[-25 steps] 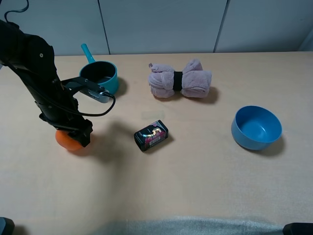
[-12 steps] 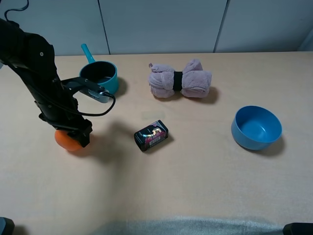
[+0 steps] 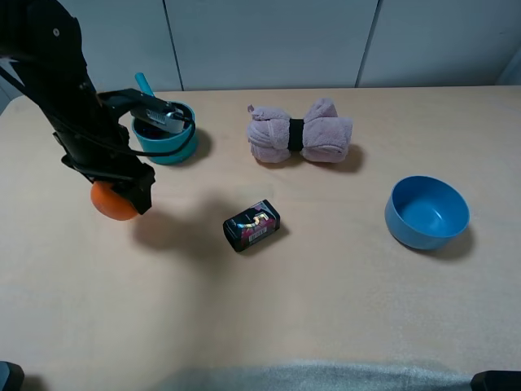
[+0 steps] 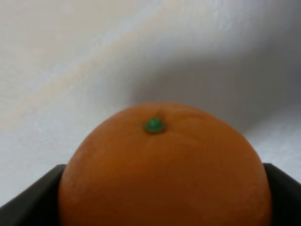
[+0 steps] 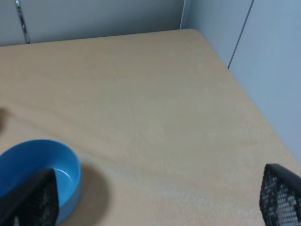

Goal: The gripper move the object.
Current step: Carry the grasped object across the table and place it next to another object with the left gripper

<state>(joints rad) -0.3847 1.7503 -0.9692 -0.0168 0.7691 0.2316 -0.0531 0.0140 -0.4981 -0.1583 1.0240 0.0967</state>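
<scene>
Exterior high: left gripper (image 3: 129,192) clamped on orange (image 3: 108,203), above table (image 3: 326,309) near left edge, beside teal pot (image 3: 175,143). Right wrist: right gripper (image 5: 160,197) spread wide, holding nothing.

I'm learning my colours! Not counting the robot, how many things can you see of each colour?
Orange: 1, the orange ball
Teal: 1, the pot
Pink: 1, the rolled towel
Black: 1, the small box
Blue: 1, the bowl
Total: 5
</scene>
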